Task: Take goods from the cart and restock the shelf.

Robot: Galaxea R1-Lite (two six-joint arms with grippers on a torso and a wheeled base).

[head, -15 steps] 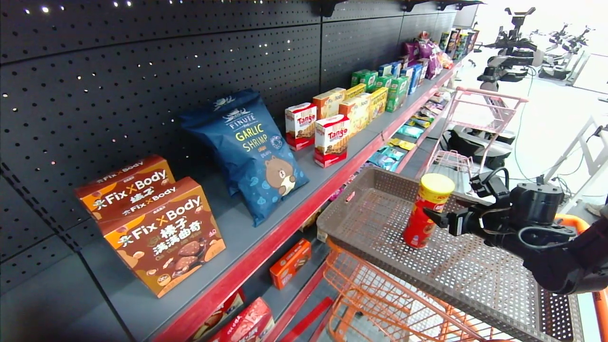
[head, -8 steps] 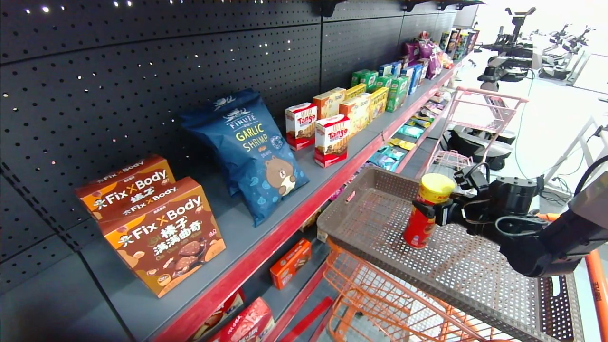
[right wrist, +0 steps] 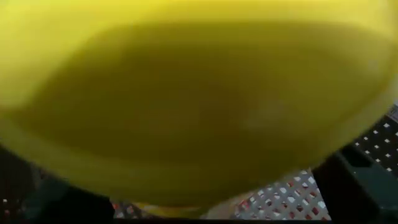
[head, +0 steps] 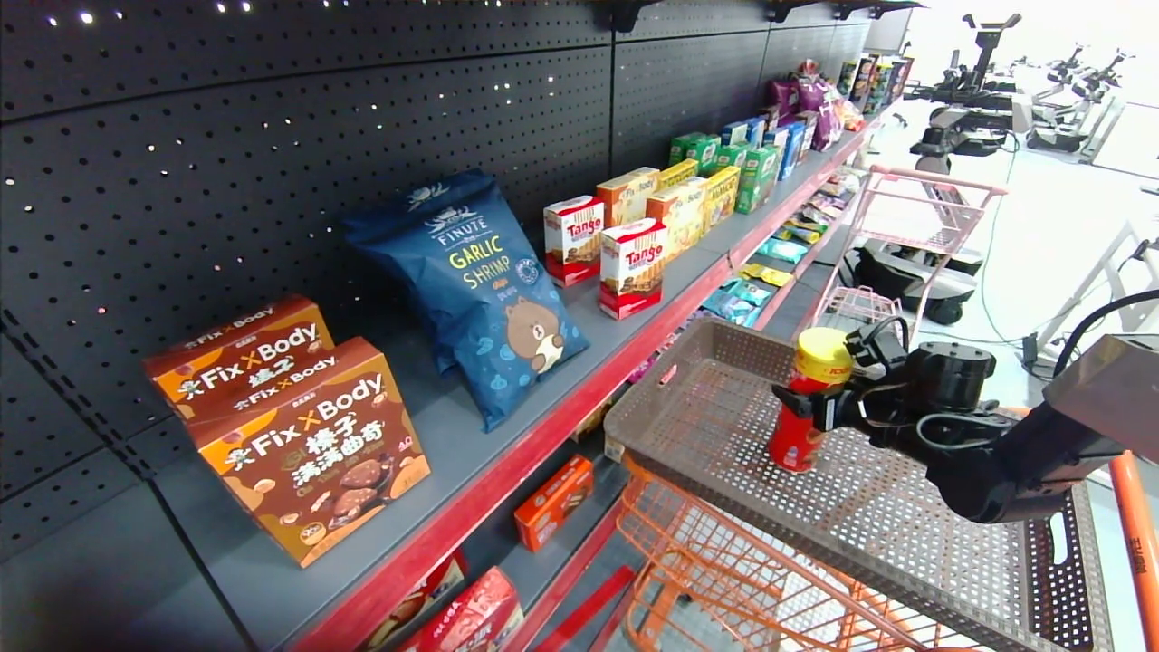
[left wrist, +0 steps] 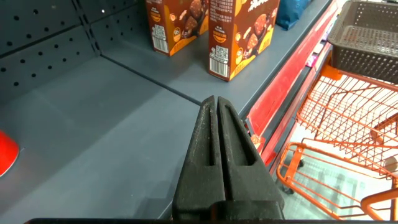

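Note:
A red can with a yellow lid (head: 809, 403) stands upright in the cart's brown perforated basket (head: 724, 398). My right gripper (head: 819, 398) is at the can's upper half, open, one finger (head: 797, 405) crossing in front of the can and the other behind it. The yellow lid (right wrist: 199, 93) sits very close in the right wrist view. My left gripper (left wrist: 216, 106) is shut with nothing in it, hovering over a bare stretch of the grey shelf (left wrist: 112, 143) short of the brown boxes (left wrist: 239, 31).
On the shelf (head: 471, 426) stand brown boxes (head: 308, 444), a blue snack bag (head: 489, 290), then red-and-white boxes (head: 629, 267) and more goods farther right. The orange cart frame (head: 724, 580) sits beside the shelf's red edge. A pink cart (head: 914, 226) stands behind.
My right gripper has moved left along the basket until its fingers came round the can. The can's top has leaned slightly left. The head view has not shifted.

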